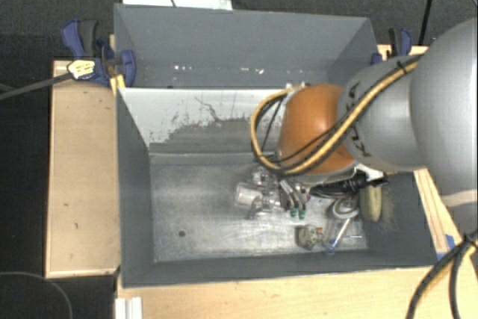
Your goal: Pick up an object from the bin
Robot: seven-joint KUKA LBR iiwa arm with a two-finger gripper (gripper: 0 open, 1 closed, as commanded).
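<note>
Closest to the lens was your arm's fat smooth grey link (pixel 441 108), coming in from the right and hiding the bin's right side. Below it sat the glossy rounded orange wrist cover (pixel 314 127), with yellow-and-black cables (pixel 351 116) looped around it. My guess is the loop is slack so the wrist can twist.

You had the end effector (pixel 261 196) down low near the middle of the grey metal bin (pixel 187 235), close above the scuffed floor. It read as a cluster of shiny metal bits. I honestly couldn't tell whether it was apart or together, or whether anything was in it.

Your pick candidates were bunched toward the front right, just beside the end effector:
- a dull olive stubby cylinder (pixel 371 203), standing on end, farthest right
- a small silvery ring-shaped part (pixel 342 208) next to it
- a thin stick with a blue tip (pixel 337 234), lying slanted
- a rough brownish-green lump (pixel 308 237) touching that stick
- some tiny green-capped pieces (pixel 297 213), nearest the end effector

I'd bet that low, centred pose was a reach for the left edge of that little heap. The cylinder looked easiest to pinch, since it's plain-sided. The ring and stick lay flat, so I'd expect them to slip on bare metal.
</note>
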